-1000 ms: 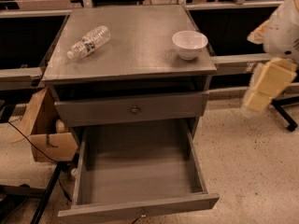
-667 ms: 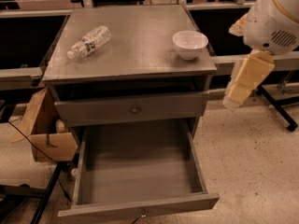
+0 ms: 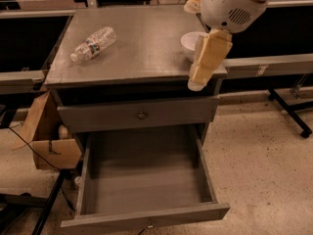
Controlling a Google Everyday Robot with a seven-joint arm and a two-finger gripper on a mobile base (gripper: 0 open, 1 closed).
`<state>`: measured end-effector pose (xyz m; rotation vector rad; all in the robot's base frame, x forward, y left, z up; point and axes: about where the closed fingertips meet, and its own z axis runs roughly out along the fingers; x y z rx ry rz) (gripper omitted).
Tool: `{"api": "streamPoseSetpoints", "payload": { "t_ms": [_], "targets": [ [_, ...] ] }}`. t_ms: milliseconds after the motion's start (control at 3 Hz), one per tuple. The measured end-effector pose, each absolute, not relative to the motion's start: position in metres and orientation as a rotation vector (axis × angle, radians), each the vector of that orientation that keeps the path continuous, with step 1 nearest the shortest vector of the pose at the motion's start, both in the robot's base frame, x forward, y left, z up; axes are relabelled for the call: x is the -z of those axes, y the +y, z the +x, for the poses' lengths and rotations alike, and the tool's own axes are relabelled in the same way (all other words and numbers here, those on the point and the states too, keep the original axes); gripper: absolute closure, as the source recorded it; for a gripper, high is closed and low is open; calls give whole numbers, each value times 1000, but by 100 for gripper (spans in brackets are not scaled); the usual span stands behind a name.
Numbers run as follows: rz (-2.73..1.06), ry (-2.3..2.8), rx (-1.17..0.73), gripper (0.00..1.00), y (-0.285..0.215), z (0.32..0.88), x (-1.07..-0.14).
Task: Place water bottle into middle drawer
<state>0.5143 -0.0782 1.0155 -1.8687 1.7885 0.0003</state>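
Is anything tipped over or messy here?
Yes. The water bottle lies tipped on its side on the cabinet top, near its left edge, instead of standing. The middle drawer sits wide open below. The claw hovers by the top's right front corner, in front of the white bowl.

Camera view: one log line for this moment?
clear plastic water bottle: on cabinet top | grey middle drawer: open | gripper: near white bowl

- I take this for a lab or workshop: speckled hard floor (image 3: 259,151), a grey metal cabinet (image 3: 142,58), long dark benches (image 3: 274,63) on both sides.
- A cardboard box (image 3: 56,153) sits on the left.
- My gripper (image 3: 198,80) hangs at the cabinet's right edge.
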Motion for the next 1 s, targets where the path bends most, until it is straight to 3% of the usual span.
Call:
{"api": "streamPoseSetpoints", "payload": {
  "t_ms": [333,1000],
  "targets": [
    [-1951,1665,-56,0,-30,532,-1023],
    [-1944,1622,-52,0,-30,528,-1029]
  ]
}}
